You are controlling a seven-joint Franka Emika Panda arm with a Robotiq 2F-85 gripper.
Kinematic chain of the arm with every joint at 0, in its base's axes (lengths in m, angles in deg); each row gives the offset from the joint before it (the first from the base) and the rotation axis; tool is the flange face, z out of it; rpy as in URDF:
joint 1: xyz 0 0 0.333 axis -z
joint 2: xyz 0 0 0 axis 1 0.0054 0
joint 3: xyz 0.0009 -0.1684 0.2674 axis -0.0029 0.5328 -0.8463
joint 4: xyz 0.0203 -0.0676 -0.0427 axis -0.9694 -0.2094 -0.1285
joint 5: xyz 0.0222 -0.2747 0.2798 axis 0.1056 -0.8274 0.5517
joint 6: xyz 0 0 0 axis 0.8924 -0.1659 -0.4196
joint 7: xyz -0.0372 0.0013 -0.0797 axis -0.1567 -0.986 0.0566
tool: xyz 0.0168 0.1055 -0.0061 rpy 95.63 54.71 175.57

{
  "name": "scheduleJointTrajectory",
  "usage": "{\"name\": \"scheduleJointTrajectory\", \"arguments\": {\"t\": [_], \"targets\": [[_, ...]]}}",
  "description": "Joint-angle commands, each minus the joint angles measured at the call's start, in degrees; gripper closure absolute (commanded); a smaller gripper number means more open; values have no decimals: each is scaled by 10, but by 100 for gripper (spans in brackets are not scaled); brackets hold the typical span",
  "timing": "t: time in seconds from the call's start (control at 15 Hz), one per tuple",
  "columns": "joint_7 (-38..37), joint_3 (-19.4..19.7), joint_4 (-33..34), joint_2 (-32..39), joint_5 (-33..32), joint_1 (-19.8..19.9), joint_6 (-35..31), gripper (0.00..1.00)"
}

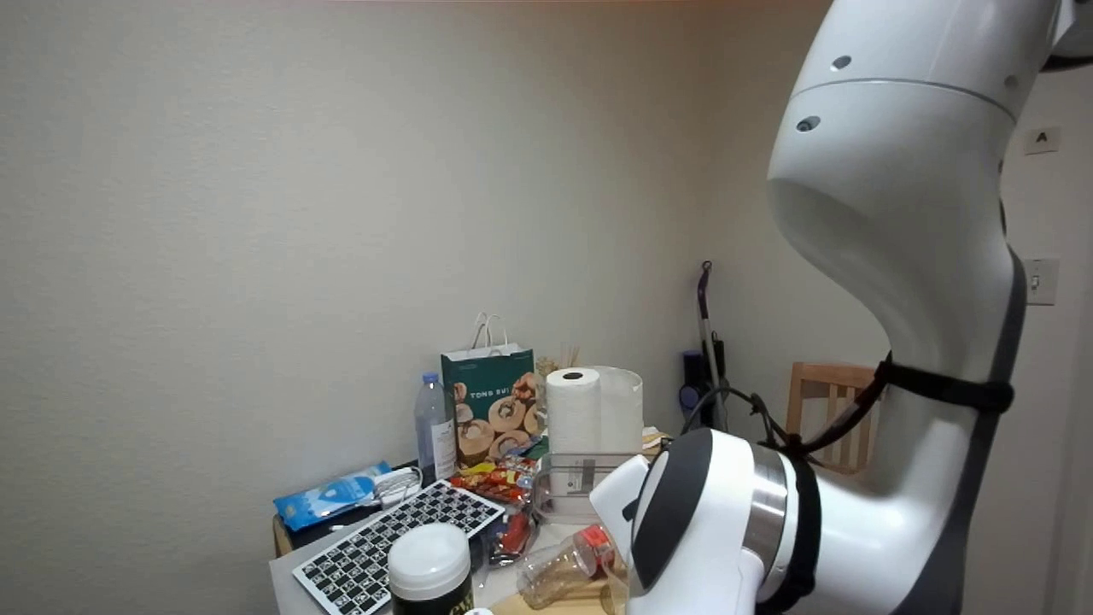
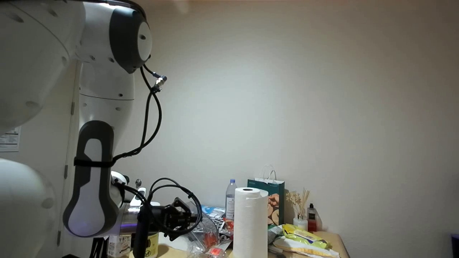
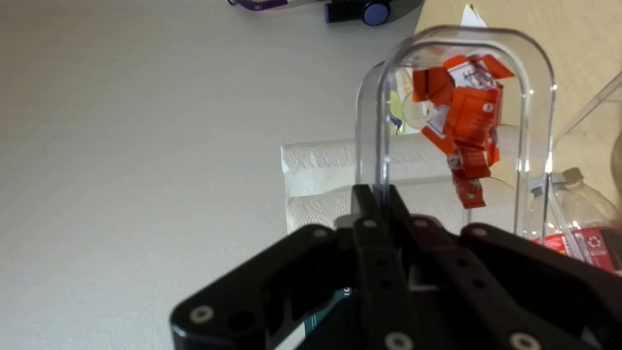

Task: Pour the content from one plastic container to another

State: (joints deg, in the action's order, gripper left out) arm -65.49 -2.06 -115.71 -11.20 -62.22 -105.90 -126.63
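Note:
In the wrist view my gripper (image 3: 381, 194) is shut on a wall of a clear plastic container (image 3: 537, 97). Several orange-red packets (image 3: 469, 114) show within its outline. In an exterior view the gripper (image 2: 193, 219) points toward the paper-towel roll, and the clear container (image 2: 208, 227) is at its fingertips, above the table. A clear boxy tub (image 1: 546, 495) also shows beside my hand in an exterior view; the jaws are hidden by the arm there. A clear plastic edge (image 3: 595, 104) at the right of the wrist view may belong to another container; I cannot tell.
The paper-towel roll (image 1: 574, 410) stands close to the container, also in an exterior view (image 2: 249, 225). A green bag (image 1: 491, 401) and tall bottle (image 1: 435, 427) stand behind. A clear bottle (image 1: 551, 571), checkered board (image 1: 401, 547) and white-lidded jar (image 1: 429, 564) are nearby.

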Motion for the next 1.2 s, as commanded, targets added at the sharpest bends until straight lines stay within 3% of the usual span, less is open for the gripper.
{"name": "scheduleJointTrajectory", "arguments": {"t": [0.0, 0.4, 0.53, 0.73, 0.87, 1.13], "targets": [[-1, -16, 14, 12, 4, -8, 23, 95], [-37, -20, 26, 24, -9, -18, 50, 94], [-8, -25, 26, 12, 1, 2, -9, 95], [-18, -23, 28, 19, -1, -5, 7, 94], [-18, -16, 9, 14, -60, -15, 24, 95], [-19, -18, -2, 10, -109, -10, 23, 95]]}}
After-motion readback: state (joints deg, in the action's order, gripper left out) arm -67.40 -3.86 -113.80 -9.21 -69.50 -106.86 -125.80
